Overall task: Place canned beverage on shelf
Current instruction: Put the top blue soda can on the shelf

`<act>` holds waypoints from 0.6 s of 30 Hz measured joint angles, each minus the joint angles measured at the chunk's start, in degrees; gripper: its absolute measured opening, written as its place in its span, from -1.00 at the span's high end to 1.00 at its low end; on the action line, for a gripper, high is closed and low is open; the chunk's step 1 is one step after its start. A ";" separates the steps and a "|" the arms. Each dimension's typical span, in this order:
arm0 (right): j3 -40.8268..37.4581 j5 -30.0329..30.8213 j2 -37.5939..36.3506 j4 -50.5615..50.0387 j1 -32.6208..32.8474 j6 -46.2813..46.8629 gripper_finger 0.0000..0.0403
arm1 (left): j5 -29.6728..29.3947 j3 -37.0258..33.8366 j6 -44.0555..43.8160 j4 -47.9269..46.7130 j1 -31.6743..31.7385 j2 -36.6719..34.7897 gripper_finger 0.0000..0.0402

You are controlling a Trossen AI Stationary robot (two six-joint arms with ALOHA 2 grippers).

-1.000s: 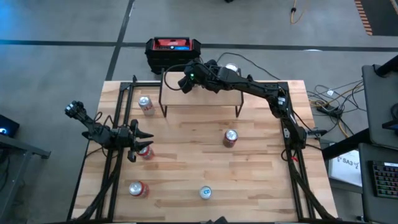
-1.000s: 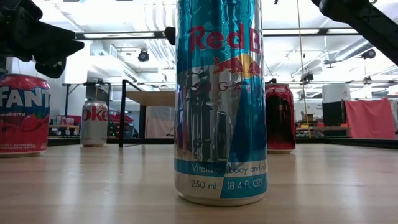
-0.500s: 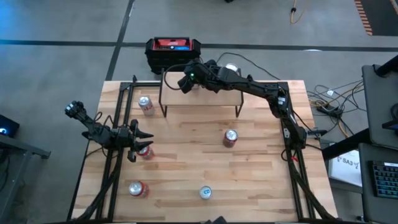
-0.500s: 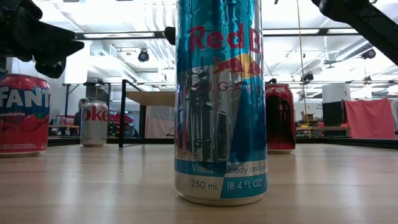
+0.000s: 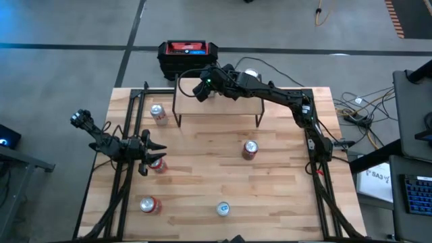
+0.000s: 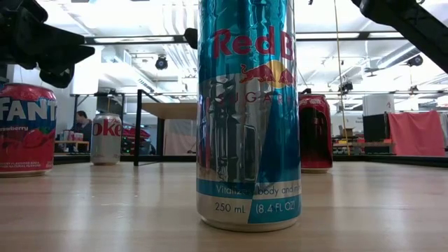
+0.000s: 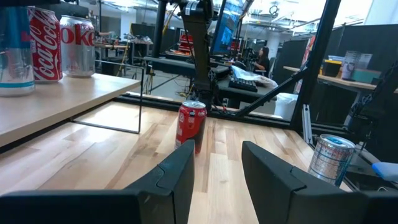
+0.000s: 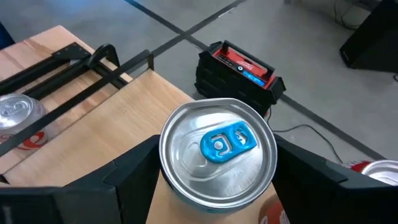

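Observation:
The shelf (image 5: 216, 102), a light wooden board on thin black legs, stands at the table's far side. On its board stands a silver can with a blue tab (image 8: 217, 155). My right gripper (image 8: 217, 180) reaches over the shelf from the right and is open. One finger stands close on each side of that can. In the left wrist view a red cola can (image 7: 46, 43) and a silver one (image 7: 78, 45) stand upright on the board too. My left gripper (image 5: 150, 158) waits near the table's left edge, open, above a red can (image 5: 159, 165).
Cans stand loose on the table: a silver one (image 5: 157, 113) left of the shelf, a red one (image 5: 250, 149) mid-table, another red one (image 5: 150, 204) and a tall blue one (image 5: 223, 209) near the front. A black-and-red box (image 5: 189, 52) sits beyond the far edge.

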 joint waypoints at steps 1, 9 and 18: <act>0.00 0.02 0.00 -0.48 0.00 0.00 -0.36 | 0.00 -0.01 0.01 0.00 0.00 0.00 0.41; 0.00 0.00 0.00 -4.43 0.00 2.30 -0.75 | -0.01 -0.01 0.01 -0.01 0.01 0.00 0.41; -0.23 0.15 0.00 -10.24 0.39 13.37 -0.97 | -0.01 -0.01 0.01 0.00 0.00 0.00 0.41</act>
